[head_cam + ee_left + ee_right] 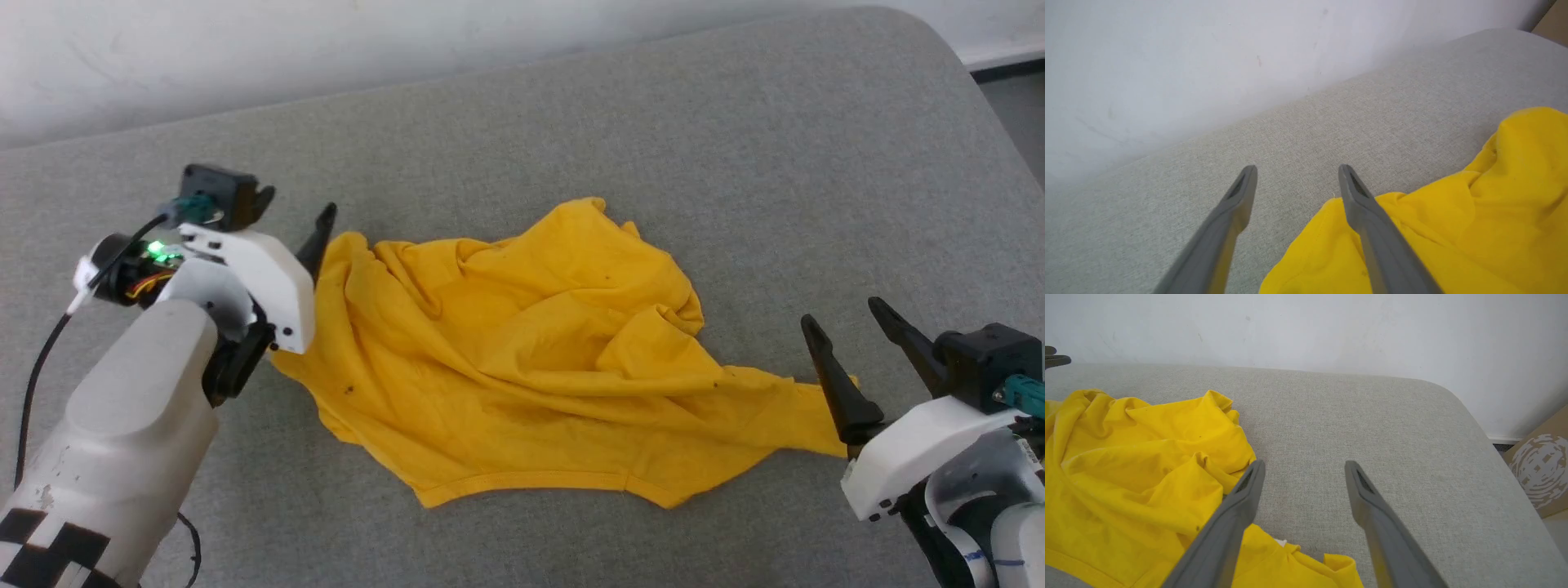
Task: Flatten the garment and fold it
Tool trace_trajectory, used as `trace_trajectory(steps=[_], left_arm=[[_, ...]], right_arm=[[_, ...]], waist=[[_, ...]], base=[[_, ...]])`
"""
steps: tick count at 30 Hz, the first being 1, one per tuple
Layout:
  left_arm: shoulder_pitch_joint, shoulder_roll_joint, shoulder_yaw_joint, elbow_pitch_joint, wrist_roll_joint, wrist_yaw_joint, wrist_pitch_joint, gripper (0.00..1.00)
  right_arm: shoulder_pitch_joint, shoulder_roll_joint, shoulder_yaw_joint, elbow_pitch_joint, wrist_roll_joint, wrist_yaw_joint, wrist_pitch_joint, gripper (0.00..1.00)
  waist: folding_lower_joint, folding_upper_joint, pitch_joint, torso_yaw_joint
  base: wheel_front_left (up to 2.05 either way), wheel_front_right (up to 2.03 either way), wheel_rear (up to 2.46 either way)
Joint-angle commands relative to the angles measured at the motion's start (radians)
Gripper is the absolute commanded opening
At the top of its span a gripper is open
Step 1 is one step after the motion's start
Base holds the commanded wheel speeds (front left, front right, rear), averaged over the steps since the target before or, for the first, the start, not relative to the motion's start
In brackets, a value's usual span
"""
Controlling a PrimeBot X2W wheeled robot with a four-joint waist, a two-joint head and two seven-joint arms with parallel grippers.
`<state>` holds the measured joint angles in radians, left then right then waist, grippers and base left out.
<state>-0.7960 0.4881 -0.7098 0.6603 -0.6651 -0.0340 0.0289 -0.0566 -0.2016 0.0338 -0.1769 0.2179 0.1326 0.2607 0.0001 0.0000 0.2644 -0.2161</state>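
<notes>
The garment (531, 351) is a mustard-yellow T-shirt lying crumpled on the grey padded surface, hem toward me, plain side up. My left gripper (298, 216) hovers at its left edge, open, nothing between the fingers; in the left wrist view the gripper (1297, 169) has one finger over the garment (1474, 216) edge. My right gripper (845, 314) is open at the garment's right tip. The right wrist view has that gripper (1304, 465) above a yellow corner of the garment (1139, 469), holding nothing.
The grey cushioned surface (735, 147) reaches back to a white wall (326, 41) and rounds off at the far right corner. A cardboard box (1541, 473) stands past the right edge. A black cable (37, 367) hangs beside my left forearm.
</notes>
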Motion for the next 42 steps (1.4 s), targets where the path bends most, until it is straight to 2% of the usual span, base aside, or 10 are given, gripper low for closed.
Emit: trace_trajectory(steps=[1, 6, 12, 19, 25, 32, 33, 34, 35, 42], left_arm=[[0.024, 0.002, 0.023, 0.015, -0.002, 0.024, -0.054, 1.0], [0.077, 0.018, 0.054, 0.002, -0.039, 0.062, -0.052, 1.0], [0.198, 0.04, 0.045, -0.102, -0.124, 0.117, 0.165, 1.0], [0.265, 0.045, 0.052, -0.284, -0.152, 0.243, 0.266, 1.0], [0.26, 0.065, 0.051, -0.32, -0.118, 0.325, 0.285, 1.0], [0.275, 0.075, 0.012, -0.306, -0.127, 0.305, 0.361, 1.0], [0.278, 0.073, 0.01, -0.306, -0.132, 0.299, 0.362, 0.92], [0.282, 0.069, 0.009, -0.304, -0.139, 0.292, 0.363, 0.27], [0.287, 0.067, 0.003, -0.302, -0.142, 0.283, 0.368, 0.0], [0.301, 0.072, 0.035, -0.301, -0.14, 0.286, 0.271, 0.0]], right_arm=[[0.009, 0.001, -0.005, 0.002, -0.009, -0.002, 0.0, 1.0], [0.028, 0.003, -0.017, -0.002, -0.007, -0.002, 0.008, 1.0], [0.055, 0.011, -0.022, -0.008, -0.002, -0.002, 0.019, 1.0], [0.051, 0.022, -0.013, -0.007, 0.002, -0.002, 0.018, 1.0], [0.036, 0.031, -0.002, 0.007, 0.003, -0.002, 0.002, 1.0], [0.021, 0.038, 0.003, 0.03, 0.003, -0.002, -0.019, 1.0], [0.02, 0.039, 0.002, 0.033, 0.003, -0.002, -0.021, 1.0], [0.019, 0.039, 0.001, 0.037, 0.002, -0.002, -0.024, 1.0], [0.019, 0.04, 0.0, 0.04, 0.002, -0.002, -0.026, 1.0], [0.018, 0.038, -0.002, 0.053, -0.006, -0.002, -0.024, 1.0]], waist=[[-0.0001, 0.0, -0.029, 0.024], [-0.0001, 0.0, -0.058, 0.052], [-0.0001, 0.0, -0.07, 0.083], [-0.0001, 0.0, -0.033, 0.086], [-0.0001, 0.0, 0.015, 0.073], [-0.0001, 0.0, 0.047, 0.059], [-0.0001, 0.0, 0.049, 0.059], [-0.0001, 0.0, 0.049, 0.06], [-0.0001, 0.0, 0.049, 0.061], [-0.0001, 0.0, 0.017, 0.086]], base=[[0.0, 0.0, 0.0], [0.0, 0.0, 0.0], [0.0, 0.0, 0.0], [0.0, 0.0, 0.0], [0.0, 0.0, 0.0], [0.0, 0.0, 0.0], [0.0, 0.0, 0.0], [0.0, 0.0, 0.0], [0.0, 0.0, 0.0], [0.0, 0.0, 0.0]])
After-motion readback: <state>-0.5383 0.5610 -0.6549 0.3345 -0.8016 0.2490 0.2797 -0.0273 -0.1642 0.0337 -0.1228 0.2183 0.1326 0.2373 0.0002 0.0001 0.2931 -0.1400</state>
